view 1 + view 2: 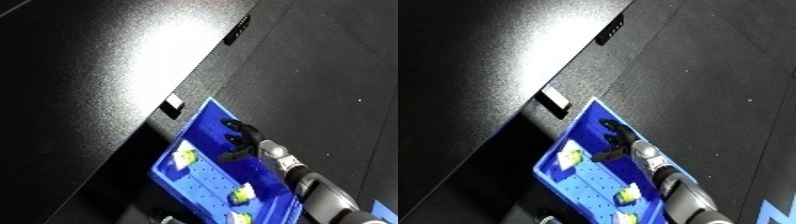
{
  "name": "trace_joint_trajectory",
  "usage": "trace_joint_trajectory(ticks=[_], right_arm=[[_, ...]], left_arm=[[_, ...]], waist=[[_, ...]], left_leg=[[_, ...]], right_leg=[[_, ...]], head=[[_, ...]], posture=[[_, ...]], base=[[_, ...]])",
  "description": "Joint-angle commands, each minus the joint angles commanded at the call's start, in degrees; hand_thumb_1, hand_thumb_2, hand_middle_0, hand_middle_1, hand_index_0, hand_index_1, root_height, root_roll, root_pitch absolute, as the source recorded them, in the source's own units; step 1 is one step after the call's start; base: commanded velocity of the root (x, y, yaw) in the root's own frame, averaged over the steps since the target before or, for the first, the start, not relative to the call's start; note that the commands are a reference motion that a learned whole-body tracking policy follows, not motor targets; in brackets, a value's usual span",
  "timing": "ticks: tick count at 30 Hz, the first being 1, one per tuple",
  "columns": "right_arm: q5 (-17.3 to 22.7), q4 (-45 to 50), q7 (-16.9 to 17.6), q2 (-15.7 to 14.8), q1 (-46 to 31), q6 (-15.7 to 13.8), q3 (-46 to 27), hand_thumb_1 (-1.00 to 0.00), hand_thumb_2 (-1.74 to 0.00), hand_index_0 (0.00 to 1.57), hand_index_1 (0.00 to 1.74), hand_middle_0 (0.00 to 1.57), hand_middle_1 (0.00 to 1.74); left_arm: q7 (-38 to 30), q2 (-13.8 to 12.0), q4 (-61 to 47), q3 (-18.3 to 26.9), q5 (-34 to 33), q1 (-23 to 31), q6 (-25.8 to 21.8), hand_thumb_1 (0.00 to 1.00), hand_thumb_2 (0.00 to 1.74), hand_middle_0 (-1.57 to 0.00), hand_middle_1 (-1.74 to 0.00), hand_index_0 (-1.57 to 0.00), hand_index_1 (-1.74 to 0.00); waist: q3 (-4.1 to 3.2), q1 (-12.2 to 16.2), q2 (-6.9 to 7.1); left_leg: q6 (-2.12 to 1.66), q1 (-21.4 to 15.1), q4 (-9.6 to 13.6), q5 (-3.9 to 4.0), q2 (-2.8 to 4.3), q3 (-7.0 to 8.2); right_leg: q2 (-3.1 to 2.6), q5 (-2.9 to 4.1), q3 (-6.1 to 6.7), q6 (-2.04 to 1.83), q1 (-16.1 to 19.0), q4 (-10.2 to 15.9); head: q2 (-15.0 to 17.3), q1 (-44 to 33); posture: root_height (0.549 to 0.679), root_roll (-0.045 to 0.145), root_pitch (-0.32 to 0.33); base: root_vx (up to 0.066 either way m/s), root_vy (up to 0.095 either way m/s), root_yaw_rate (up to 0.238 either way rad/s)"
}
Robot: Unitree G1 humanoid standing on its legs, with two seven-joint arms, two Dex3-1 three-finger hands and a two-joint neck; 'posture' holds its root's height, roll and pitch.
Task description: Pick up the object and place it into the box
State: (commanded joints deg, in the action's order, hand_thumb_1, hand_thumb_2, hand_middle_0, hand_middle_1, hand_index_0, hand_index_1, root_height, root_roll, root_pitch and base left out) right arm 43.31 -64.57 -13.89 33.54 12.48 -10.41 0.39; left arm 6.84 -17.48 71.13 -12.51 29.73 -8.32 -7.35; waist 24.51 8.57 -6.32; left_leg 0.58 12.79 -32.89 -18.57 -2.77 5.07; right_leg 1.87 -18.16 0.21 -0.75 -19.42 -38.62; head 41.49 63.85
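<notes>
A blue bin (210,176) lies at the bottom centre, below the edge of a black table (107,75). Inside it are three small white and yellow-green objects: one near the left wall (186,156), one lower down (242,193), and one at the bottom edge (238,217). My right hand (242,141) comes in from the lower right and hangs over the bin's upper part. It is open, with relaxed fingers and nothing in them. The left hand shows only in part, at the bottom edge left of the bin.
A small white and black block sits on the table's edge just above the bin. Further up that edge is a dark slotted strip (241,27). Dark floor (338,75) fills the right side, with a blue patch (784,210) at the bottom right corner.
</notes>
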Motion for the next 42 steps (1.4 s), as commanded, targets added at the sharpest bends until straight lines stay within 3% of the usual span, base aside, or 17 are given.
trace_joint_trajectory(ticks=[7, 11, 15, 23, 32, 42], right_arm=[[-6.1, 2.0, 0.9, -0.2, 0.8, -2.1, 3.3, 0.0, 0.0, 0.0, 0.0, 0.0, 0.0], [-8.8, 3.5, 0.0, -0.5, 1.3, -2.3, 5.4, 0.0, 0.0, 0.0, 0.0, 0.0, 0.0], [-8.9, 5.1, -0.5, -1.6, 1.5, -1.5, 7.3, 0.0, 0.0, 0.0, 0.0, 0.0, 0.0], [-11.0, 7.0, -0.5, -4.2, 2.9, 0.6, 11.0, 0.0, 0.0, 0.0, 0.0, 0.0, 0.0], [-15.8, 4.9, -0.7, -5.8, 4.2, 5.1, 13.2, 0.0, 0.0, 0.0, 0.0, 0.0, 0.0], [-16.4, 3.5, 1.2, -8.5, 5.2, 7.4, 15.6, 0.0, 0.0, 0.0, 0.0, 0.0, 0.0]], left_arm=[[0.5, -0.9, -0.6, -0.3, 1.1, -0.1, 0.6, 0.0, 0.0, 0.0, 0.0, 0.0, 0.0], [0.7, -0.9, -0.9, -0.6, 1.1, -0.2, 0.3, 0.0, 0.0, 0.0, 0.0, 0.0, 0.0], [0.2, -1.1, -1.2, -0.7, 0.6, -0.8, -1.2, 0.0, 0.0, 0.0, 0.0, 0.0, 0.0], [-0.2, -1.2, -1.7, -1.1, 1.1, -2.4, -1.8, 0.0, 0.0, 0.0, 0.0, 0.0, 0.0], [3.1, -2.0, -1.4, -0.1, 2.0, -3.2, 2.0, 0.0, 0.0, 0.0, 0.0, 0.0, 0.0], [3.9, -3.4, -1.7, 0.3, 0.3, -4.8, 1.8, 0.0, 0.0, 0.0, 0.0, 0.0, 0.0]], waist=[[0.54, -0.8, -0.02], [0.55, -1.5, 0.2], [0.28, -2.6, 0.99], [0.28, -4.9, 3.04], [0.54, -6.7, 3.7], [0.96, -8.6, 4.29]], left_leg=[[-0.65, 0.7, 0.7, 1.12, 0.01, -0.62], [-0.89, 1.1, 0.4, 1.28, -0.01, -1.06], [-1.07, 1.5, 0.1, 1.5, -0.02, -1.86], [-0.89, 3.6, -1.0, 1.78, 0.22, -3.48], [-0.61, 4.4, -2.4, 2.07, 0.43, -4.37], [-0.67, 4.3, -1.6, 3.73, 0.91, -5.36]], right_leg=[[0.05, 0.09, -0.86, 0.19, -0.3, 0.3], [0.47, -0.29, -1.32, 0.42, -0.1, -0.2], [1.0, -0.42, -1.93, 0.42, 0.2, -0.3], [1.37, -0.42, -3.21, 0.25, -0.2, -1.0], [2.27, -0.81, -4.49, 0.2, 0.1, -2.3], [3.1, -0.52, -6.08, -0.55, 0.8, -2.5]], head=[[-0.1, -2.9], [0.4, -9.5], [-0.3, -18.1], [-2.7, -31.7], [-3.6, -50.0], [-3.9, -64.8]], posture=[[0.648, 0.07, -0.014], [0.648, 0.073, -0.019], [0.648, 0.074, -0.022], [0.646, 0.064, -0.024], [0.644, 0.058, -0.035], [0.643, 0.047, -0.046]], base=[[-0.031, -0.023, 0.076], [-0.026, -0.022, 0.105], [-0.029, -0.063, 0.141], [-0.027, -0.076, 0.114], [0.003, -0.03, 0.119], [0.01, -0.043, 0.135]])
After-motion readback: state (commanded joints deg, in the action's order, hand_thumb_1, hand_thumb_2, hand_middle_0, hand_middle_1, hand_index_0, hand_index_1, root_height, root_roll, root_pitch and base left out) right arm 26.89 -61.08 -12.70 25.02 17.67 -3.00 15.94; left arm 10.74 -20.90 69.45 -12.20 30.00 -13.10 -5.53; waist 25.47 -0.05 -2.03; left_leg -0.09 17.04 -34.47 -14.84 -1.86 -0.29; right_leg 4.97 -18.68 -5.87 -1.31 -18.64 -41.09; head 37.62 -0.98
